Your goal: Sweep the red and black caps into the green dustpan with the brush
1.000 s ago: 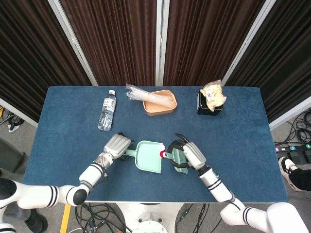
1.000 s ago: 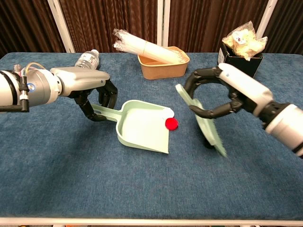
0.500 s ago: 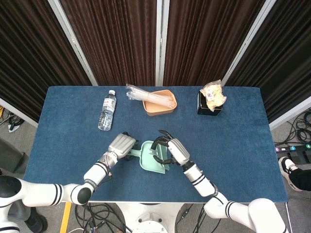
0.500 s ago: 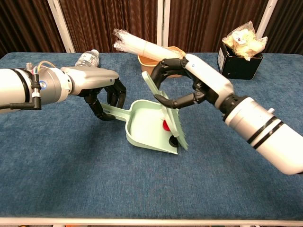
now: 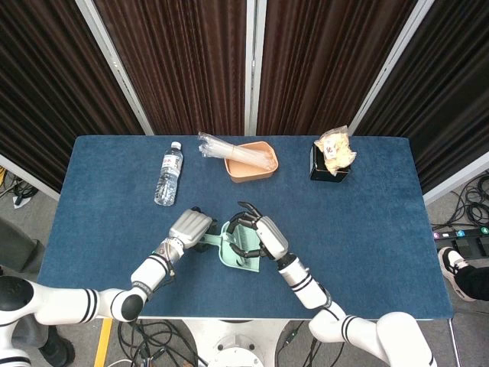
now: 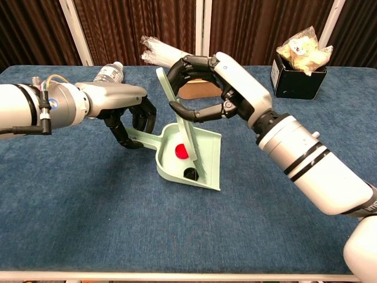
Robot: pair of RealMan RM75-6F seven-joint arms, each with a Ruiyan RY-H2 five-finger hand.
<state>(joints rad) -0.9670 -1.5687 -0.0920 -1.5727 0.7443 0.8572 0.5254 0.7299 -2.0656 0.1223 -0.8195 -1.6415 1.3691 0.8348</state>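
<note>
The green dustpan [image 6: 209,158] [image 5: 246,264] lies at the table's front centre. My left hand [image 6: 126,115] [image 5: 188,228] grips its handle. My right hand [image 6: 219,88] [image 5: 262,235] holds the pale green brush [image 6: 179,127], whose bristle edge stands inside the pan. The red cap [image 6: 182,151] lies in the pan, left of the brush. The black cap [image 6: 191,174] sits in the pan near its front lip, below the red one. In the head view my right hand hides both caps.
At the back stand a tan tray [image 5: 252,162] with a bag of plastic straws [image 5: 221,147], a water bottle [image 5: 169,174] lying to the left, and a black box holding a snack bag [image 5: 334,157] to the right.
My right hand swept the brush leftward from the table into the dustpan. The red cap moved from the pan's mouth to deep inside, and the black cap now shows inside too.
</note>
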